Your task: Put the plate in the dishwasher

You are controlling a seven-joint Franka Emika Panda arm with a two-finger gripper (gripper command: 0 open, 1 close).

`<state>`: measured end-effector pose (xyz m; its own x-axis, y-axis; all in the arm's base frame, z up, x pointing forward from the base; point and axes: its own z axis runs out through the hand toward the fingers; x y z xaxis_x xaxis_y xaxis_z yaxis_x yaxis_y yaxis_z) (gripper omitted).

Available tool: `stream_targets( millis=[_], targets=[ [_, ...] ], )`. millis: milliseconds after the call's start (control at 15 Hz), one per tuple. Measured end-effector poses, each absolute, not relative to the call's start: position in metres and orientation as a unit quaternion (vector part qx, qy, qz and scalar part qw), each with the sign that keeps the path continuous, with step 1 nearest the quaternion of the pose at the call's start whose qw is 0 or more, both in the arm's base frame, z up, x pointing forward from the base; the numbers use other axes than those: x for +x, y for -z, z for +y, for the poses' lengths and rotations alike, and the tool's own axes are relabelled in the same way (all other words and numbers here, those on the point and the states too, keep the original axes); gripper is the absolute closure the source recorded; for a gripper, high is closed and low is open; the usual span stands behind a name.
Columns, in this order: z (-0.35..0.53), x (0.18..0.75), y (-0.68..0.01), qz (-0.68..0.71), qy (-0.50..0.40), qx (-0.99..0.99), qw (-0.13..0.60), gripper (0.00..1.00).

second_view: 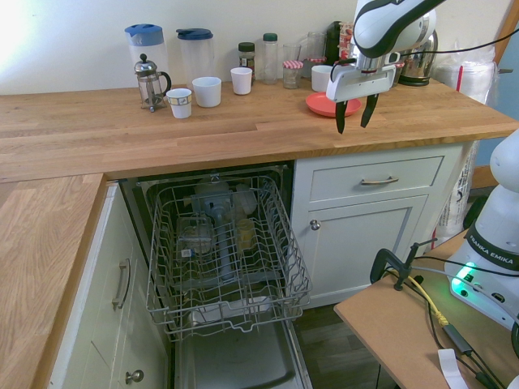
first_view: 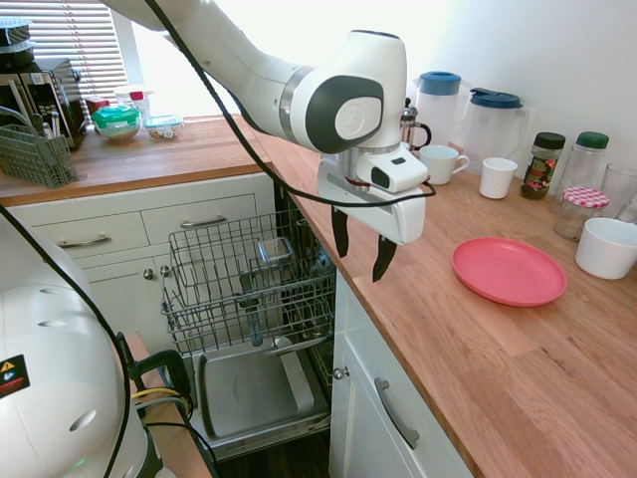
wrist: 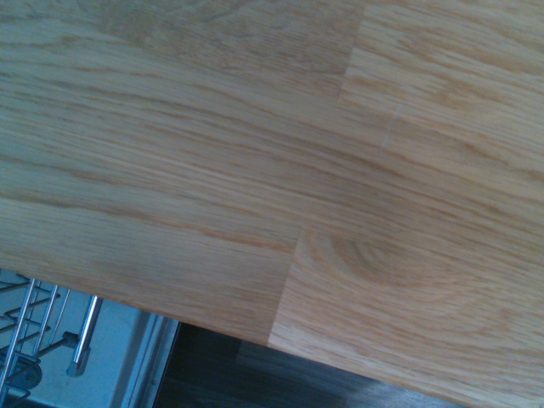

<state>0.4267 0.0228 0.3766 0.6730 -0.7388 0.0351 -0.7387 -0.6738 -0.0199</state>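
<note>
Wire rack (second_view: 227, 251) of the dishwasher (second_view: 235, 365) stands pulled out, well apart from the plate (first_view: 509, 271). Lying flat on the counter (first_view: 478, 378), that plate looks light, stiff and slick, so its raised rim seems the best hold; the gripper (first_view: 361, 248) hangs above bare wood, fingers apart, empty

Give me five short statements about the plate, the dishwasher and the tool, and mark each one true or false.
1. The plate lies flat on the counter. True.
2. The tool holds the plate. False: it is open and empty, above the counter beside the plate.
3. The dishwasher is open, its rack pulled out. True.
4. The plate is in the rack. False: it is on the counter.
5. A white bowl stands close to the plate. True.
</note>
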Motion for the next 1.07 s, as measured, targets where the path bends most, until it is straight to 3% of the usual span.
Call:
stream_targets(
  millis=[467, 1067],
  targets=[
    [0.01, 0.446, -0.406, 0.428, 0.045, -0.902, 0.021, 0.0],
    [-0.124, 0.531, -0.431, 0.586, 0.048, -0.806, 0.069, 0.0]
  ],
)
